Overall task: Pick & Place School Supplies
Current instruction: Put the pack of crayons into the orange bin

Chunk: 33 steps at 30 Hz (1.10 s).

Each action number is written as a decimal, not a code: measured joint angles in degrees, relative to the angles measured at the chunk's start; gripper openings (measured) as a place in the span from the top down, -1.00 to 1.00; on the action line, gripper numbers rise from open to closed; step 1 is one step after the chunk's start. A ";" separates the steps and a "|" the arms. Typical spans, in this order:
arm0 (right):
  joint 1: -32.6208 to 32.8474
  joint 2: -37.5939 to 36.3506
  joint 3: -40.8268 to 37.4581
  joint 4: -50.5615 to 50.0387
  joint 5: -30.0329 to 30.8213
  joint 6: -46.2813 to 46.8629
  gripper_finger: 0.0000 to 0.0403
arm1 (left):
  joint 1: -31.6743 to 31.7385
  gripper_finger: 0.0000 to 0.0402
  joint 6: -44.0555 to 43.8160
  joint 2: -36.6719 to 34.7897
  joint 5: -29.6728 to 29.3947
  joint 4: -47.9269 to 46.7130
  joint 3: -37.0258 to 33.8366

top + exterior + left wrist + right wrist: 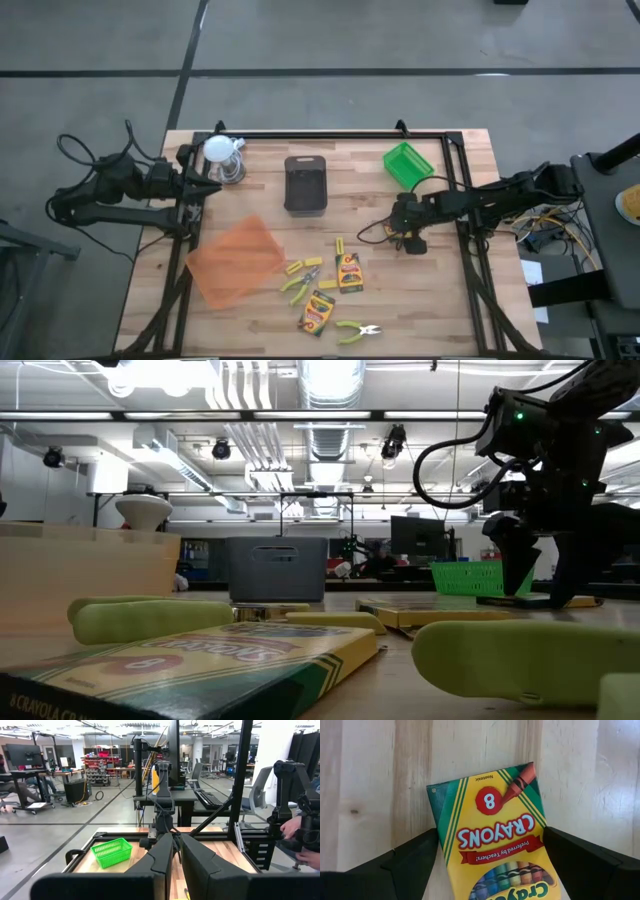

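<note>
Surface: light wooden table (pixel 440 300) inside a black frame, on a grey floor; the low view looks across it into a workshop with ceiling ducts and lamps.
Right gripper (pixel 412 243): on the table's right side, pointing down, fingers spread wide on either side of a crayon box (pixel 492 840). The right wrist view shows the box lying flat on the wood between the two dark fingers (pixel 412 862); whether they touch its edges cannot be told.
Left gripper (pixel 207 187): at the table's left edge, near the white-topped metal object (pixel 224 158), fingers closed together, holding nothing.
Other supplies: two more crayon boxes (pixel 349 272) (pixel 317 312), lime-handled pliers (pixel 300 285) and yellow sticks (pixel 297 267) lie grouped at front centre.
Trays: orange tray (pixel 236 260) front left; black tray (pixel 305 184) at centre back; green tray (pixel 407 163) back right.
</note>
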 joint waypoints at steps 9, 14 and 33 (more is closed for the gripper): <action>0.00 -0.27 -0.14 1.06 -0.26 -0.45 -0.75 | -0.01 0.78 0.01 0.00 -0.02 0.00 0.00; -0.04 -0.81 -0.22 2.58 -0.45 -0.59 -0.75 | 0.00 0.78 0.00 0.00 -0.02 0.00 0.00; 0.04 -0.24 -0.22 4.49 -3.51 -1.26 -0.62 | -0.01 0.78 0.00 0.00 0.00 0.01 0.00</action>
